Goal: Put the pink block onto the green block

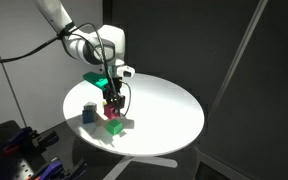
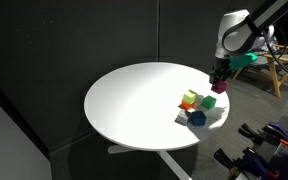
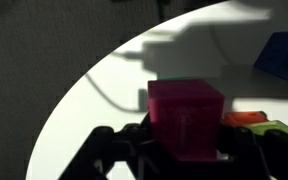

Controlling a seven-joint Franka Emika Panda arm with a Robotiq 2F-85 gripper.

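Observation:
My gripper (image 3: 184, 150) is shut on the pink block (image 3: 184, 118), a magenta cube held between the two dark fingers well above the white round table (image 3: 94, 110). In both exterior views the gripper (image 1: 112, 100) (image 2: 218, 86) hangs over the table's edge area with the pink block (image 1: 111, 112) (image 2: 210, 102) at its tips. The green block (image 1: 116, 126) lies on the table well below the pink one. It shows in the wrist view (image 3: 284, 130) only as a sliver behind the pink block, and in an exterior view (image 2: 192, 103) within the cluster of cubes.
A blue cube (image 1: 89, 113) (image 2: 198, 118) (image 3: 282, 55) sits on the table near the gripper. An orange cube (image 3: 246, 118) (image 2: 186, 100) lies under a yellow one. The table's rim (image 1: 134, 153) is close by. Chairs and gear stand on the floor around the table.

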